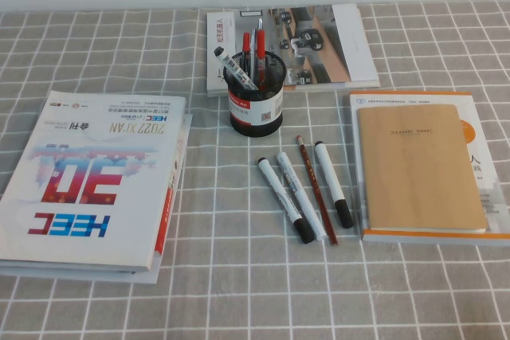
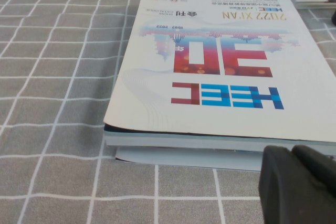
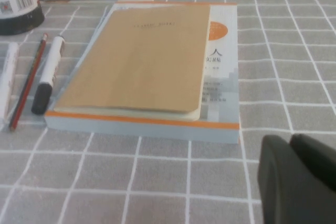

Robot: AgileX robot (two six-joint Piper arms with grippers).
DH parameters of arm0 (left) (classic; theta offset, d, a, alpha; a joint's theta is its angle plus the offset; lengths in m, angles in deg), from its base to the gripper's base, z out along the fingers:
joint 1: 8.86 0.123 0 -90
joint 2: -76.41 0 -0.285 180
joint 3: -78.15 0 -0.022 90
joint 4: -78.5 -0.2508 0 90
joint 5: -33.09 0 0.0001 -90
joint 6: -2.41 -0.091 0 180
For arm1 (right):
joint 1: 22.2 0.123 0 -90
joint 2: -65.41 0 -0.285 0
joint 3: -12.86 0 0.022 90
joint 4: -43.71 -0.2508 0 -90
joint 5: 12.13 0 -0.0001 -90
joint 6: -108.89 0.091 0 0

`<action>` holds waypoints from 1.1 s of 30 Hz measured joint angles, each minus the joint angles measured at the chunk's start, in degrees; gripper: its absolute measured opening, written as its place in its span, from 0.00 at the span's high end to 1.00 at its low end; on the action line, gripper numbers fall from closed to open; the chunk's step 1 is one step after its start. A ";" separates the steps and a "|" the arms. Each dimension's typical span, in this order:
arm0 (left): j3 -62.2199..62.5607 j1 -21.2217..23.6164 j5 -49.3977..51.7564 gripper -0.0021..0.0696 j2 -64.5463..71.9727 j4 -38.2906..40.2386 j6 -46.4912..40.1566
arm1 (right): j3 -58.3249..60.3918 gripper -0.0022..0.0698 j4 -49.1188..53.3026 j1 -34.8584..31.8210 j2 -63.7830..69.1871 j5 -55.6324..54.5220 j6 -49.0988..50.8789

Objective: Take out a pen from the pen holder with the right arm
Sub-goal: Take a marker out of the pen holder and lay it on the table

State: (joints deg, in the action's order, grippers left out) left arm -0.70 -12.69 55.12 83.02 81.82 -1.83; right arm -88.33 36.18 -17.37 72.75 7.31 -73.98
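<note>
Red-capped pens (image 1: 260, 44) stand in the black mesh cylindrical pen holder (image 1: 256, 105), mid-table toward the back. The reach looks not yet begun. The right gripper (image 3: 294, 150), jaws pressed together, sits well apart by the tan notebook (image 1: 418, 166), and it must open and travel over. The left gripper (image 2: 291, 156), likewise closed, rests beside the white magazine (image 2: 220, 66).

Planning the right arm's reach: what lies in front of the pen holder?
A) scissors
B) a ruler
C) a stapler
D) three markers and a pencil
D: three markers and a pencil lie before the pen holder; left end effector by the HEEC magazine, right end effector by the tan notebook.
</note>
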 joint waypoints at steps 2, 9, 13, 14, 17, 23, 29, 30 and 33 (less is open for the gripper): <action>0.00 0.00 0.00 0.98 0.00 0.00 0.00 | 0.00 0.99 -1.43 0.00 0.00 -1.30 0.00; 0.00 0.00 0.00 0.98 0.00 0.00 0.00 | 0.00 0.99 -16.18 0.00 0.00 -10.69 0.00; 0.00 0.00 0.00 0.98 0.00 0.00 0.00 | 0.00 0.99 -25.87 0.00 0.00 -14.82 0.00; 0.00 0.00 0.00 0.98 0.00 0.00 0.00 | 0.00 0.99 -26.85 0.00 0.00 -15.32 0.00; 0.00 0.00 0.00 0.98 0.00 0.00 0.00 | 0.00 0.99 -27.93 0.00 0.00 -16.62 0.00; 0.00 0.00 0.00 0.98 0.00 0.00 0.00 | 0.00 0.99 -28.94 0.00 0.00 -16.07 0.00; 0.00 0.00 0.00 0.98 0.00 0.00 0.00 | -4.43 0.99 -29.15 0.00 2.49 -6.89 0.00; 0.00 0.00 0.00 0.98 0.00 0.00 0.00 | -5.82 0.99 -29.15 0.00 3.73 -5.45 0.00; 0.00 0.00 0.00 0.98 0.00 0.00 0.00 | -11.57 0.99 -27.89 0.00 9.13 0.31 -0.54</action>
State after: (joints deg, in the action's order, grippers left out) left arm -0.70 -12.69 55.12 83.02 81.82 -1.83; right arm -99.90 8.28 -17.37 81.88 7.62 -74.52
